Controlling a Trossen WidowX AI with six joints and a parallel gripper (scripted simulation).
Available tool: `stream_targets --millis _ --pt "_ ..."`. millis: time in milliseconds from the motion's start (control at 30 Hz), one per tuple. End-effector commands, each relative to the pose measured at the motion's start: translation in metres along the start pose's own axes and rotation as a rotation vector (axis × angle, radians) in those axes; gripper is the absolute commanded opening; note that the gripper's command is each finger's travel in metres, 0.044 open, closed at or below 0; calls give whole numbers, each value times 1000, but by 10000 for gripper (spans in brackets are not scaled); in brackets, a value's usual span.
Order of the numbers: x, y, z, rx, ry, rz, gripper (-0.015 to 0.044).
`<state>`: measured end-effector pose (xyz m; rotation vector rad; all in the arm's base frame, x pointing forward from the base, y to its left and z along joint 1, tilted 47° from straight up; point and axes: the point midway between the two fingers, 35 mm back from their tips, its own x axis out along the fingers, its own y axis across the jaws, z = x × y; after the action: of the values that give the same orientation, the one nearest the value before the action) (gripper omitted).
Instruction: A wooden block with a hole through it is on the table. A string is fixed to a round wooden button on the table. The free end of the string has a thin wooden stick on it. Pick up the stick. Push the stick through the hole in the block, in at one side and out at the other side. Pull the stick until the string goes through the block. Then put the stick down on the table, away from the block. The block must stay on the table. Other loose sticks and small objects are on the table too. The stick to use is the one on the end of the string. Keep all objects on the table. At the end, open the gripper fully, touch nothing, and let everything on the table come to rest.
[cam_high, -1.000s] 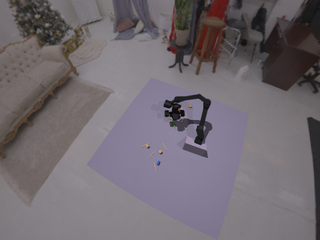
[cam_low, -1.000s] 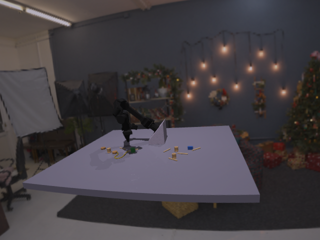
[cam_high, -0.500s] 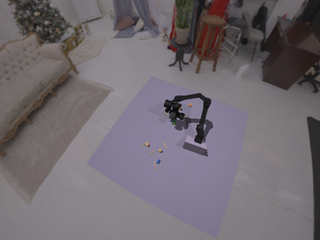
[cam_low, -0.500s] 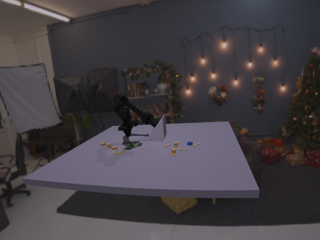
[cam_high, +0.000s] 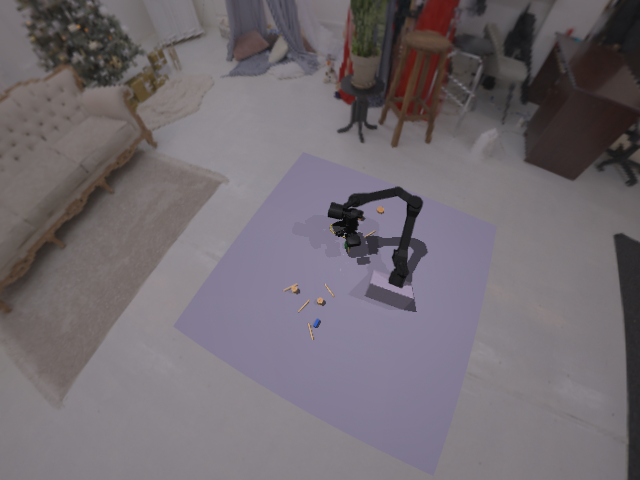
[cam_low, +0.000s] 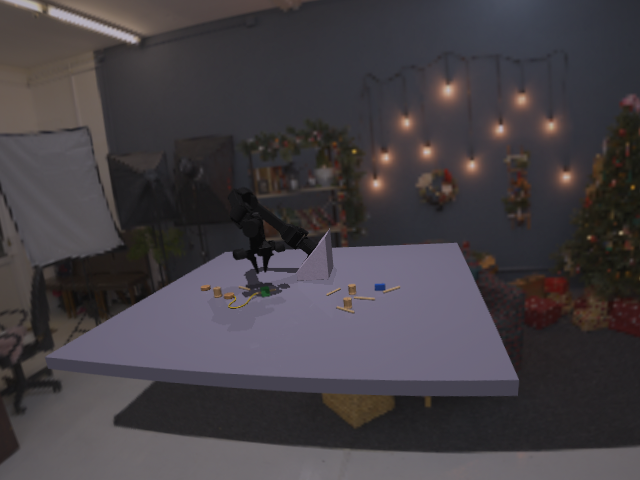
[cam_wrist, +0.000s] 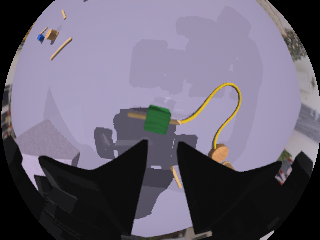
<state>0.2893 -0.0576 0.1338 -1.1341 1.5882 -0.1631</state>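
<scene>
On the table, the stick lies through the block, protruding both sides. In the wrist view, the string curves off rightward (from the stick's right end) to the button, below and right of the block.

A small blue block lay just beside a thin tan wooden stick. Near the block stood a short, round tan wooden peg.
</scene>
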Motion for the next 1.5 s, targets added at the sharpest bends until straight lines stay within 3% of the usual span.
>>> stream_targets --millis 0,533,1467 --pt "1 18 2 789 0 1 121" --pt "2 33 2 1669 0 -2 121" --pt "18 33 4 1676 1 2 121"
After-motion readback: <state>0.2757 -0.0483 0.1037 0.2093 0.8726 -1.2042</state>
